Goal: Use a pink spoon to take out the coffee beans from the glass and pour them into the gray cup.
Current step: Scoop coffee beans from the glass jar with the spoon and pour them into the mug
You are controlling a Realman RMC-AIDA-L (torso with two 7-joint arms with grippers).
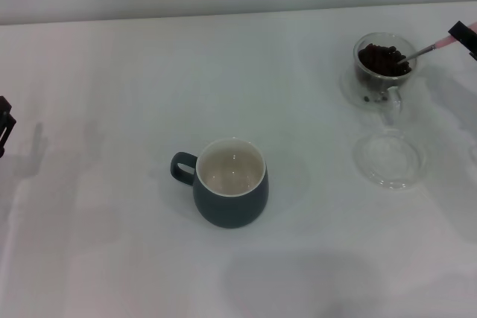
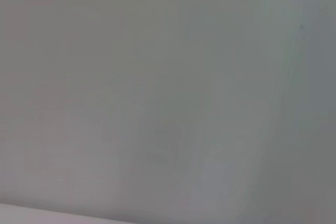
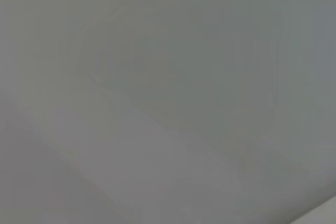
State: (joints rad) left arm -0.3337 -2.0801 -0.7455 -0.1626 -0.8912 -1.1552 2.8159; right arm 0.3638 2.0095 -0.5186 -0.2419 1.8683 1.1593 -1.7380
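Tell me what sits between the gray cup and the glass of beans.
Nothing: bare white table separates the gray cup from the glass, seen in the head view.

We see only a dark tip of the right gripper (image 1: 468, 41) and left gripper (image 1: 5, 124), each cut by the frame edge. The pink spoon (image 1: 436, 48) bowl lies buried among coffee beans (image 1: 384, 59).

We count one gray cup (image 1: 231, 193), one glass (image 1: 383, 68), one shallow clear dish (image 1: 389, 159) and one pink spoon (image 1: 434, 48). The coffee beans (image 1: 384, 59) form one heap in the glass, too many and too small to count.
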